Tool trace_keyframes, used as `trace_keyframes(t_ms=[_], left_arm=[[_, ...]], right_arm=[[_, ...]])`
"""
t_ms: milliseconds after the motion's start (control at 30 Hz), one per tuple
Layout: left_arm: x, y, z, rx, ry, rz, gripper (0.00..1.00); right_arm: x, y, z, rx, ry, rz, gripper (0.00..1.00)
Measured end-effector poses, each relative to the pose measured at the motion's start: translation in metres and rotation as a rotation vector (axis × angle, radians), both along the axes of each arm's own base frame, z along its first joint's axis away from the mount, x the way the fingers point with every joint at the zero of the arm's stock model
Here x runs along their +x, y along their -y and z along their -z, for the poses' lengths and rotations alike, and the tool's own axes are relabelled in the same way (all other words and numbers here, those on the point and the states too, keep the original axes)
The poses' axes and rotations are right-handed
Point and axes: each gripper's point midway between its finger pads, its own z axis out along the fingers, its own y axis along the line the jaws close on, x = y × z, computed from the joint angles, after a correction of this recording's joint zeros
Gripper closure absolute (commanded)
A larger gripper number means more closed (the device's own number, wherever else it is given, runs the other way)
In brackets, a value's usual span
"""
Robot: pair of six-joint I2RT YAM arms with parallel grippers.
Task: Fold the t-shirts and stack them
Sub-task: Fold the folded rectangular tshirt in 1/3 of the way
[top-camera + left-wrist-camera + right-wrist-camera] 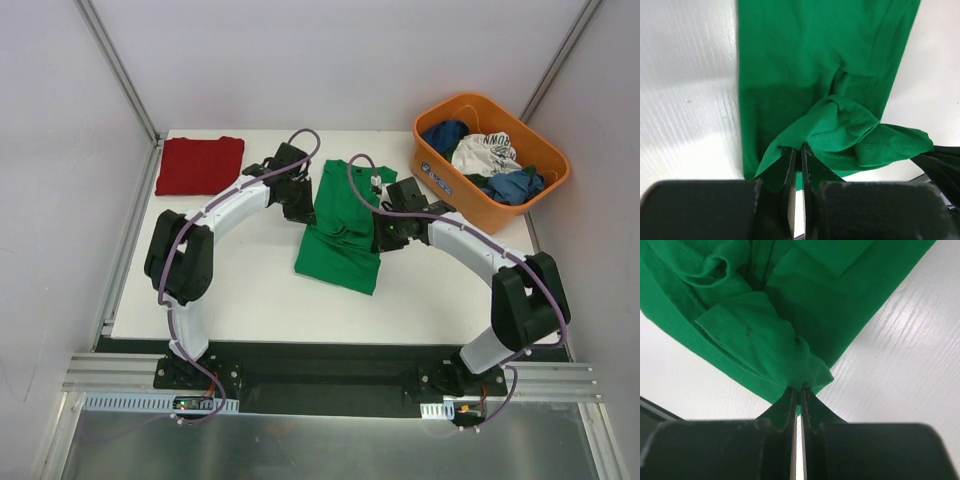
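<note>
The green t-shirt [338, 230] lies partly folded in the middle of the white table [250, 290]. My left gripper [301, 206] is shut on a bunched fold at its left edge; in the left wrist view the jaws [800, 146] pinch green cloth [820, 55] lifted off the table. My right gripper [386, 233] is shut on the shirt's right edge; the right wrist view has the fingertips [800, 389] clamped on a puckered hem of the shirt [790, 295]. The dark red t-shirt [200, 165] lies folded flat at the table's far left corner.
An orange basket [447, 184] stands at the far right, holding blue garments [446, 134] and a white printed one [484, 153]. Grey walls close in on both sides, and a metal rail [330, 378] carries the arm bases at the near edge.
</note>
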Motion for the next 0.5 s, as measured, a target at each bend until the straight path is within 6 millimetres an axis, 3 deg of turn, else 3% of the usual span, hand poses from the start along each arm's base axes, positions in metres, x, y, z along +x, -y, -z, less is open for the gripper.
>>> trace_keyframes(t_ms=[133,200,300,333,367,433,467,500], left_arm=[[0.009,0.000,0.010,-0.002,-0.022,-0.001,0.88],[0.012,-0.001,0.016,0.000,-0.034,-0.003,0.77],[0.016,-0.001,0.025,0.005,-0.049,0.002,0.51],[0.018,-0.002,0.027,0.003,-0.052,0.006,0.43],[0.018,-0.001,0.029,-0.001,-0.054,0.011,0.21],[0.018,-0.001,0.030,0.000,-0.058,0.017,0.08],[0.017,-0.001,0.030,-0.004,-0.062,0.013,0.01],[0.017,-0.001,0.028,-0.006,-0.060,0.012,0.01]], right_arm=[[0.005,0.002,0.012,-0.006,-0.031,0.011,0.99],[0.008,0.002,0.017,-0.014,-0.045,0.017,0.96],[0.016,0.004,0.023,-0.028,-0.051,0.034,0.82],[0.020,0.005,0.025,-0.035,-0.050,0.043,0.70],[0.023,0.006,0.025,-0.040,-0.047,0.054,0.63],[0.030,0.008,0.025,-0.048,-0.039,0.073,0.44],[0.033,0.009,0.023,-0.048,-0.034,0.078,0.41],[0.035,0.009,0.022,-0.044,-0.029,0.083,0.39]])
